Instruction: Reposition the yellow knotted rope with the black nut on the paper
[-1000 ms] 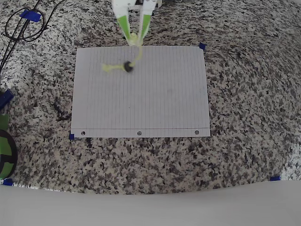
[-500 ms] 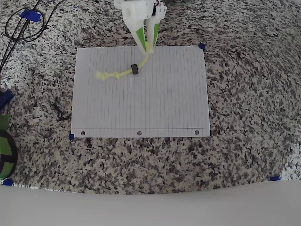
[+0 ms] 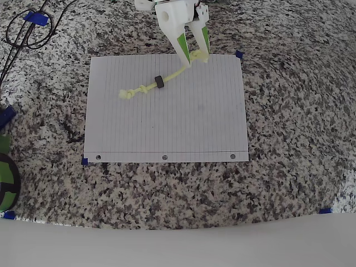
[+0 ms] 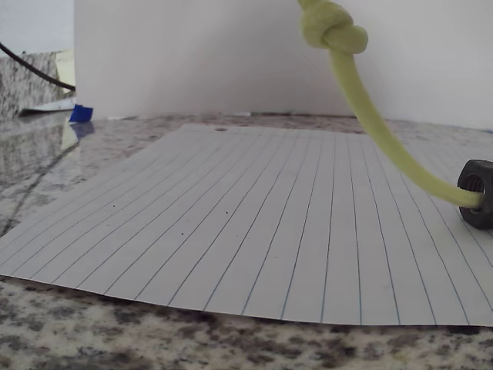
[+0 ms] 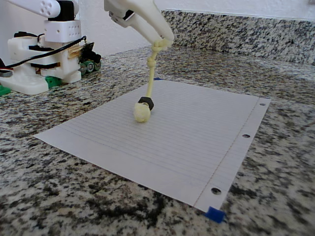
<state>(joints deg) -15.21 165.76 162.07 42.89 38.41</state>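
Observation:
In the overhead view the white lined paper lies flat on the granite counter. The yellow knotted rope runs diagonally from the paper's upper edge down-left to a knotted, frayed end. The black nut is threaded on it mid-length. My gripper, white with green fingertips, is shut on the rope's upper end, at the paper's top edge. In the fixed view the rope hangs taut from the gripper down to the nut resting on the paper. The wrist view shows the held knot, the nut and the paper.
Black cables coil at the counter's top left. Blue tape marks sit at the paper's corners and farther out on the counter. A green-and-black object sits at the left edge. The arm's base stands behind the paper.
My gripper has moved right along the paper's top edge with the rope's end in it. The nut and trailing end stayed about where they were and the rope has straightened.

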